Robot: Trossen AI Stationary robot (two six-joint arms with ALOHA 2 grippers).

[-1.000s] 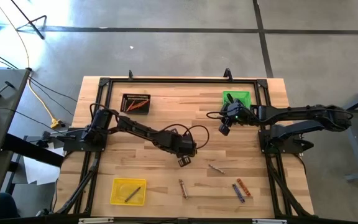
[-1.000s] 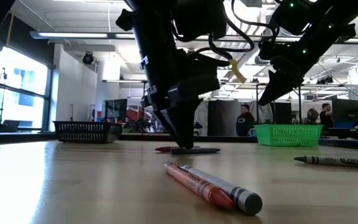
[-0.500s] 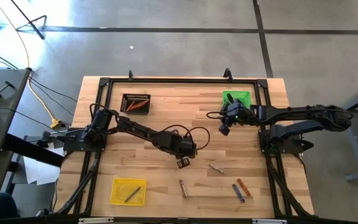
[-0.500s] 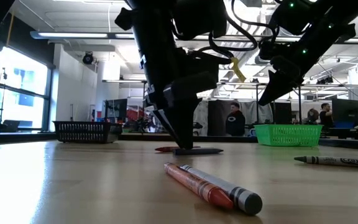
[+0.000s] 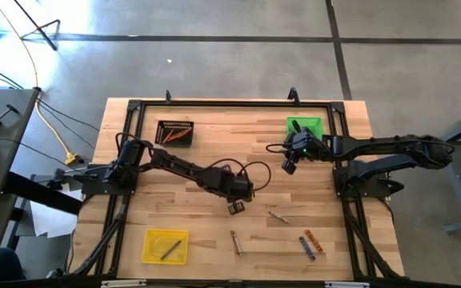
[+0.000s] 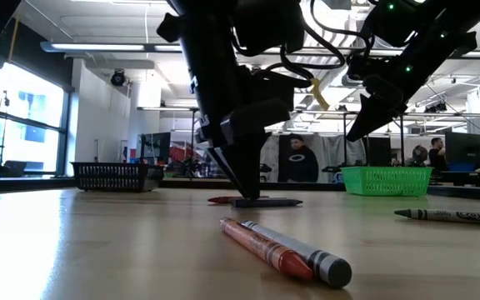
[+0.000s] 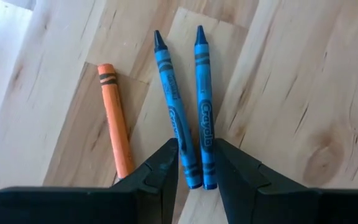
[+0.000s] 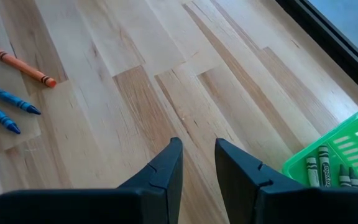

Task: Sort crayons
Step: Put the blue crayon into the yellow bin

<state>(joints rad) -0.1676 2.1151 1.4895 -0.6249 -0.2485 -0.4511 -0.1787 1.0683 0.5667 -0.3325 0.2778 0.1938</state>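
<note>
Light butcher-block table point(image 5: 214, 112) filling the high view, black frame around it, and both dark arms are reaching in over the wood. The left gripper point(image 5: 236, 208) is sitting just off the table's centre toward 6 o'clock, tips down at the surface. In its wrist view, its fingers point(image 7: 163, 169) are standing narrowly parted and straddling the butt ends of two blue wax crayons point(image 7: 194, 118), which are lying flat side by side. I cannot tell whether the fingers are pressing on them. An orange crayon point(image 7: 117, 118) is lying just beside that pair, outside the jaws.

The right gripper point(image 5: 289, 166) is hanging above the wood at 2 o'clock, fingers slightly apart and holding nothing, near the green mesh tray point(image 5: 304, 126), which is carrying dark crayons. At 10 o'clock a black mesh tray point(image 5: 174, 131) is holding orange crayons. At 7 o'clock a yellow tray point(image 5: 166, 246) is holding one grey stick. More loose crayons point(image 5: 310, 242) are lying around 5 o'clock.
</note>
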